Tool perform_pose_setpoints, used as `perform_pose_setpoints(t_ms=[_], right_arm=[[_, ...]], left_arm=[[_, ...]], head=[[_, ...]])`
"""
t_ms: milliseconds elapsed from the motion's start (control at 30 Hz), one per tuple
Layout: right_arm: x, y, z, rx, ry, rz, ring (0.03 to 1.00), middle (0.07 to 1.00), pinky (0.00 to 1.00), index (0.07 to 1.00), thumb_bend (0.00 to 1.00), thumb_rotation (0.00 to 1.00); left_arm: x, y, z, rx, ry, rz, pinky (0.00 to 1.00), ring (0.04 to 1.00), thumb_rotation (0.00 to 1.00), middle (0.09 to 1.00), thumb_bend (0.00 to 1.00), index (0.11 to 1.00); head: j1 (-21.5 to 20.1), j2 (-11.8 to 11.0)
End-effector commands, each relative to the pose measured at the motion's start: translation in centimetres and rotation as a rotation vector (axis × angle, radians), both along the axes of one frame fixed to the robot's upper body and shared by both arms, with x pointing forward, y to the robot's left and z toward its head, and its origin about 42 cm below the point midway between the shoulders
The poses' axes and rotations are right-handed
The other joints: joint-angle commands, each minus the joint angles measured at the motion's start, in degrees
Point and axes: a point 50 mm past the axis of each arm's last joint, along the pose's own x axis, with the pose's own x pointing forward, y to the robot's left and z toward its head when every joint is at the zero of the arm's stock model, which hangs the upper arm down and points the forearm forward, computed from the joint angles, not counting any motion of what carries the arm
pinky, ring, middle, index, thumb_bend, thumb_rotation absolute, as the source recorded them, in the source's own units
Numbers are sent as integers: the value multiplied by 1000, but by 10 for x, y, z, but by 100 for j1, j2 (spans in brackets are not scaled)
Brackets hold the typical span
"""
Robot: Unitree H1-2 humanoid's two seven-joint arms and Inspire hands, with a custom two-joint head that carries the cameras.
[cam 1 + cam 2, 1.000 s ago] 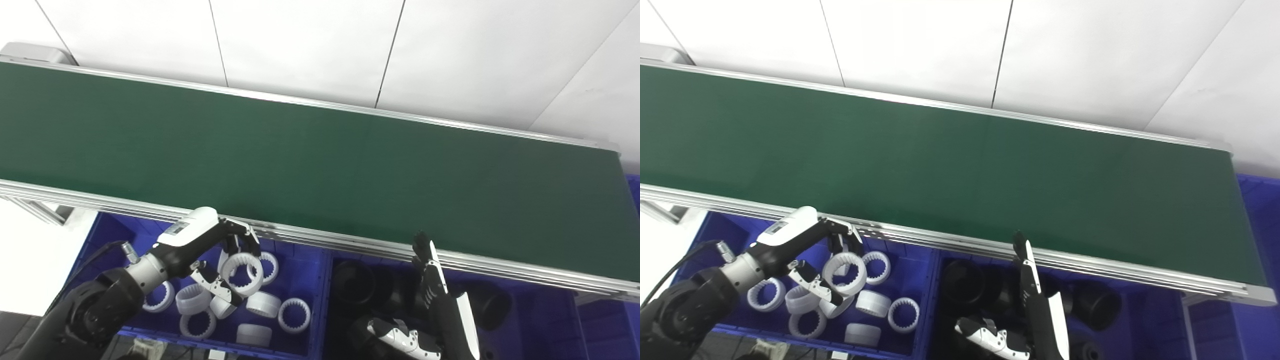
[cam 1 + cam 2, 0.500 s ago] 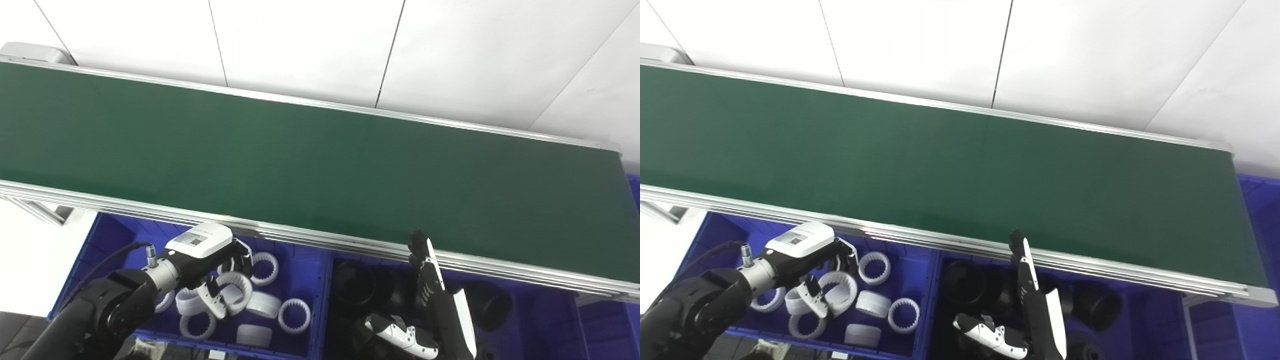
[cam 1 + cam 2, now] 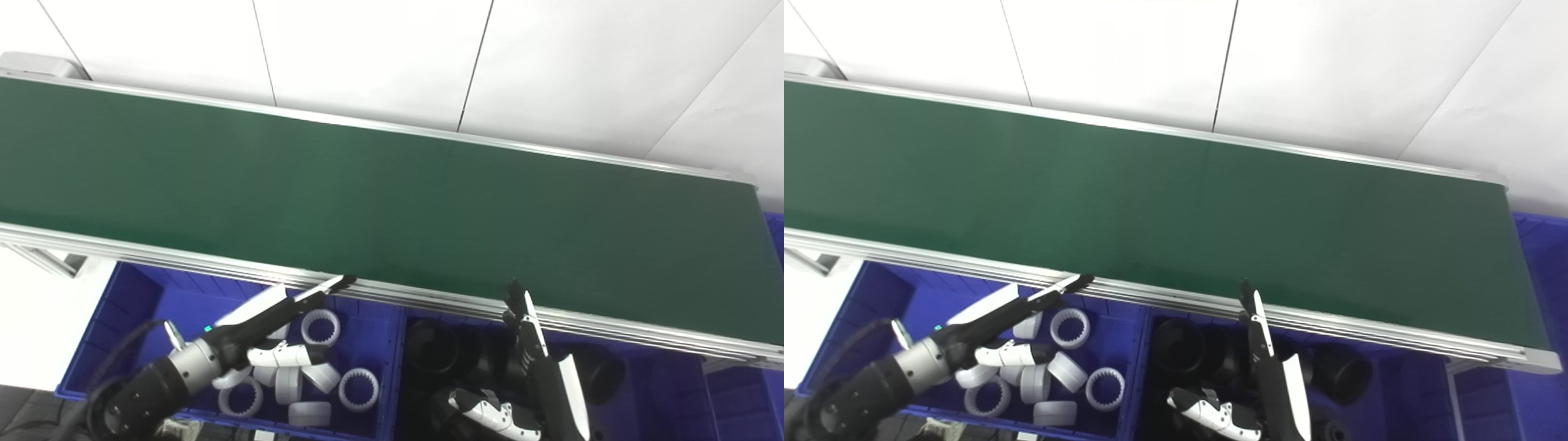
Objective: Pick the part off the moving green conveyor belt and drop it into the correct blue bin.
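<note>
The green conveyor belt (image 3: 380, 202) runs across the picture and carries no part. My left hand (image 3: 269, 318) is open and empty, fingers stretched out flat over the left blue bin (image 3: 131, 294), fingertips near the belt's front rail. Several white toothed rings (image 3: 320, 326) lie loose in that bin. My right hand (image 3: 539, 373) is open and empty, fingers straight, over the right blue bin (image 3: 398, 367), which holds black rings (image 3: 432, 346).
The belt's metal front rail (image 3: 429, 297) runs just above both bins. Another blue bin edge (image 3: 775, 229) shows at the far right. A white wall stands behind the belt.
My left hand held a white ring over the left bin. It has opened and the ring now lies in the bin among the others. The right hand has barely moved.
</note>
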Motion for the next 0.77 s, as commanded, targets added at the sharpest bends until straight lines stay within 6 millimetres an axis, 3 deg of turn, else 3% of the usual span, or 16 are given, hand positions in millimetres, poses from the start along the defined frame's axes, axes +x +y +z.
perform_pose_setpoints(t_ms=[0, 200, 400, 733], right_arm=[[-5, -4, 8, 4, -3, 1, 1000, 1000, 976, 1000, 984, 502], [-13, -9, 13, -26, 12, -6, 994, 1000, 956, 1000, 980, 508], [-19, -6, 5, -55, 54, -15, 979, 1000, 926, 1000, 962, 565], [-17, 5, -4, -18, 86, -39, 976, 1000, 941, 1000, 942, 555]], left_arm=[[-5, 1, 7, -71, -37, 5, 974, 1000, 898, 1000, 808, 1000], [-13, -3, 0, -127, -72, 6, 1000, 1000, 820, 1000, 840, 1000], [-11, -3, -8, -135, -76, -15, 1000, 1000, 730, 1000, 851, 1000], [-10, 9, -19, -126, -58, -5, 1000, 1000, 651, 1000, 847, 1000]], head=[[-9, -1], [-48, 21], [-35, -1], [-84, -27]])
